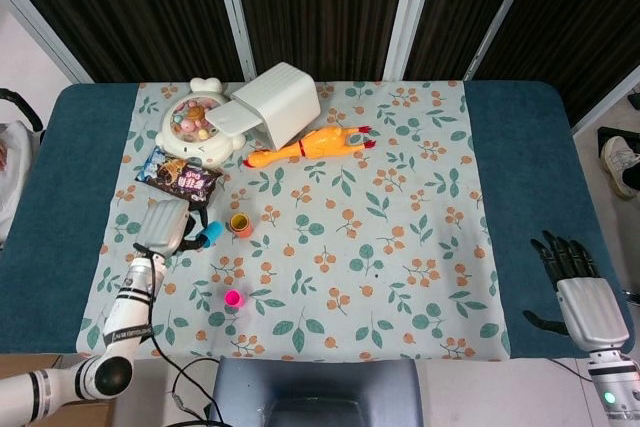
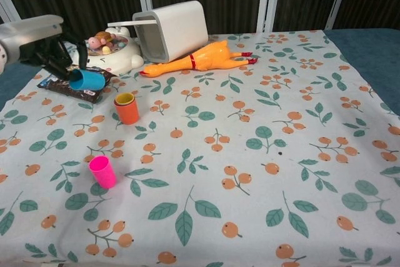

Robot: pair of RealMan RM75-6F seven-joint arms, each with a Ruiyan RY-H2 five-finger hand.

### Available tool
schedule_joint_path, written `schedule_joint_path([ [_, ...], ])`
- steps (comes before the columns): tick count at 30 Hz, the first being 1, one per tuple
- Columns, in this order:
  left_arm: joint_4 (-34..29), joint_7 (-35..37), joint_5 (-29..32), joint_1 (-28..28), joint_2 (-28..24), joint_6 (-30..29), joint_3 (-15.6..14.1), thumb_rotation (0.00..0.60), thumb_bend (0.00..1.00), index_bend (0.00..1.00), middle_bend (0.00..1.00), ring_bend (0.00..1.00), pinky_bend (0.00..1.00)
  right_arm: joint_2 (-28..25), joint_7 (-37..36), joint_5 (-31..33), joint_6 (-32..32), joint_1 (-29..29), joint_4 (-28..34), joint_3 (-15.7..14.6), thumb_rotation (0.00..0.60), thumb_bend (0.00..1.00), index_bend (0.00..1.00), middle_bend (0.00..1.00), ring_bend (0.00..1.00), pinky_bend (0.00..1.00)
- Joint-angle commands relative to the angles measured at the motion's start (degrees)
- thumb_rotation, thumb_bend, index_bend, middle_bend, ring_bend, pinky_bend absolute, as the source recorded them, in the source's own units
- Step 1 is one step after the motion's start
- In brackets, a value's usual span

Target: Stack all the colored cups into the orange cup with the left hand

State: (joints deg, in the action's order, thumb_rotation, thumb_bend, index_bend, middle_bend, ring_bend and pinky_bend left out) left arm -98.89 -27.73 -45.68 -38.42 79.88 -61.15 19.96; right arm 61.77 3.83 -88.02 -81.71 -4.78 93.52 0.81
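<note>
Matt printed cloth (image 2: 262, 173); smooth plastic cups: orange cup (image 2: 127, 109), pink cup (image 2: 103, 172)

Bright, even overhead light, soft faint shadows, both views sharp, no glare or blur.

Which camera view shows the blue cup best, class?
The chest view: the blue cup appears large, tilted on its side in the left hand, its open mouth visible, near the orange cup. The head view shows only a small blue patch beside the hand, seen from above.
</note>
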Motion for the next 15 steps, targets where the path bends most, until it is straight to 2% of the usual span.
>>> schedule_joint_path([
  [1,2.4,-4.8,9.0,-7.0,2.0,2.8,3.6,0.6,0.54,0.71,1.0,1.0,1.0,-0.1,-0.1,0.4,0.4,-0.1,0.0,0.1,0.6,0.21,0.0,0.0,0.0,0.0],
  [8,6.9,-8.9,15.8,-13.7,6.6,2.4,3.6,0.6,0.54,0.71,1.0,1.0,1.0,-0.5,-1.0,1.1,1.1,-0.5,0.1,0.5,0.6,0.2,0.0,0.0,0.0,0.0],
  [15,10.8,-10.8,18.6,-16.7,9.5,1.7,1.4,0.6,0.53,0.71,1.0,1.0,1.0,-1.4,-3.1,0.7,0.3,-0.1,0.1,0.4,0.6,0.21,0.0,0.0,0.0,0.0],
])
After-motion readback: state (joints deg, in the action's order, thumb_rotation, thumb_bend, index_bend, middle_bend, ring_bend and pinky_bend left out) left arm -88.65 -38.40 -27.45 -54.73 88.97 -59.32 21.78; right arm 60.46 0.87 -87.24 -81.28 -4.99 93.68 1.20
